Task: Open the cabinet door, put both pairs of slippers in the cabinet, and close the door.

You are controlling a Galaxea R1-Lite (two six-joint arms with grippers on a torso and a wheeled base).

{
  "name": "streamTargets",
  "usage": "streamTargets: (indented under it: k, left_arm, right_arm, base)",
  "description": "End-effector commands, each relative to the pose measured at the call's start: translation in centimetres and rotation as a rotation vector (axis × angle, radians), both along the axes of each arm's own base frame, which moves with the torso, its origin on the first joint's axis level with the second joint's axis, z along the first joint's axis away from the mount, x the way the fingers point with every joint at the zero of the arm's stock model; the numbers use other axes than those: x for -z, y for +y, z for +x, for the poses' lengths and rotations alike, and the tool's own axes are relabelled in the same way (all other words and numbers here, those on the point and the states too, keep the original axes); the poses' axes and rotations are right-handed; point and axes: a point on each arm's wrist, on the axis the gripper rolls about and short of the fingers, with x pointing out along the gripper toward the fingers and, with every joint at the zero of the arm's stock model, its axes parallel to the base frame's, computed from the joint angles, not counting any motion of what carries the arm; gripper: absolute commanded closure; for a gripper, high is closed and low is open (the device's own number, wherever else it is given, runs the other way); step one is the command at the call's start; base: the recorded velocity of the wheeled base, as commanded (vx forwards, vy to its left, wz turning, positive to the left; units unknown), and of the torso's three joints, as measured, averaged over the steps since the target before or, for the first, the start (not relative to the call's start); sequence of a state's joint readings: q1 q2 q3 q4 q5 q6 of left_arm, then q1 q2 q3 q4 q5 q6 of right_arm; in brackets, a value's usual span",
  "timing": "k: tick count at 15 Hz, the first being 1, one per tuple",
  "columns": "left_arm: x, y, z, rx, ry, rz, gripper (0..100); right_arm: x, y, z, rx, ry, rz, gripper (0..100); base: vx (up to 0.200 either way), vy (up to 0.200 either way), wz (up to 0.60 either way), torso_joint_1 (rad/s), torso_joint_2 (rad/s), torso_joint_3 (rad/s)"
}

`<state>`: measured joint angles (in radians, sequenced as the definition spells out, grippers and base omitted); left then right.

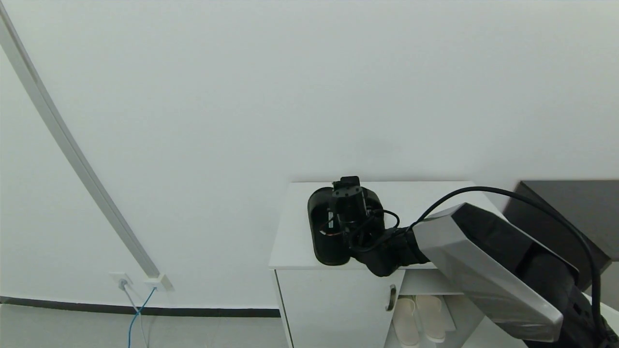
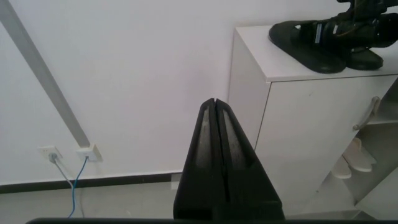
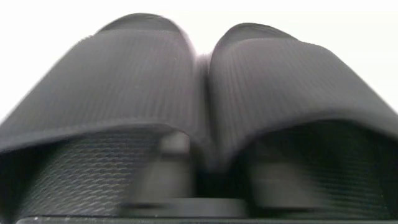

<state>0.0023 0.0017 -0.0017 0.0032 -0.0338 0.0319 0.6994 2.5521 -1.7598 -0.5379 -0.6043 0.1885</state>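
A pair of black slippers (image 1: 326, 232) lies side by side on top of the white cabinet (image 1: 295, 241). My right gripper (image 1: 347, 224) reaches in at them nearly level, shut on the inner sides where the two straps (image 3: 205, 81) press together. The left wrist view shows the same black slippers (image 2: 311, 43) with the right gripper (image 2: 348, 25) on them. A pair of white slippers (image 1: 418, 321) stands on a low shelf in the cabinet's open right half. The left door panel (image 1: 333, 309) with its handle (image 1: 390, 297) faces front. My left gripper (image 2: 214, 102) hangs shut and empty in front of the wall, left of the cabinet.
A dark piece of furniture (image 1: 561, 217) stands right of the cabinet. A slanted white conduit (image 1: 72, 150) runs down the wall to sockets (image 1: 121, 279) with a blue cable (image 1: 138, 314). Open floor lies left of the cabinet.
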Motion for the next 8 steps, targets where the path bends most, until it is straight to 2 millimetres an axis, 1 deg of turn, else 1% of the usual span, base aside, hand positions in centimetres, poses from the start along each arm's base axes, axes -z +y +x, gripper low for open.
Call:
streamTargets:
  k: [1, 2, 3, 5, 6, 7, 8]
  left_arm:
    - [0.0, 0.0, 0.0, -0.001, 0.000, 0.000, 100]
    - [0.0, 0.0, 0.0, -0.001, 0.000, 0.000, 100]
    - [0.0, 0.0, 0.0, -0.001, 0.000, 0.000, 100]
    - [0.0, 0.0, 0.0, -0.001, 0.000, 0.000, 100]
    - [0.0, 0.0, 0.0, -0.001, 0.000, 0.000, 100]
    - [0.0, 0.0, 0.0, -0.001, 0.000, 0.000, 100]
    - [0.0, 0.0, 0.0, -0.001, 0.000, 0.002, 100]
  right_arm:
    - [0.2, -0.1, 0.1, 0.003, 0.005, -0.004, 100]
    - [-0.2, -0.2, 0.0, 0.003, -0.001, 0.001, 100]
    - [-1.8, -0.4, -0.2, 0.003, -0.021, 0.018, 100]
    - [-4.9, -1.5, -1.6, -0.002, -0.038, 0.030, 100]
    - [-7.9, -3.1, -3.5, -0.020, -0.050, 0.036, 100]
    - [-9.7, -4.2, -5.4, -0.061, -0.050, 0.035, 100]
    - [-11.6, -5.6, -8.0, -0.126, -0.048, 0.034, 100]
  base:
    - [0.000, 0.000, 0.00, 0.000, 0.00, 0.000]
    - [0.000, 0.000, 0.00, 0.000, 0.00, 0.000]
    - [0.000, 0.000, 0.00, 0.000, 0.00, 0.000]
    - [0.000, 0.000, 0.00, 0.000, 0.00, 0.000]
    - [0.000, 0.000, 0.00, 0.000, 0.00, 0.000]
    - [0.000, 0.000, 0.00, 0.000, 0.00, 0.000]
    - [0.000, 0.000, 0.00, 0.000, 0.00, 0.000]
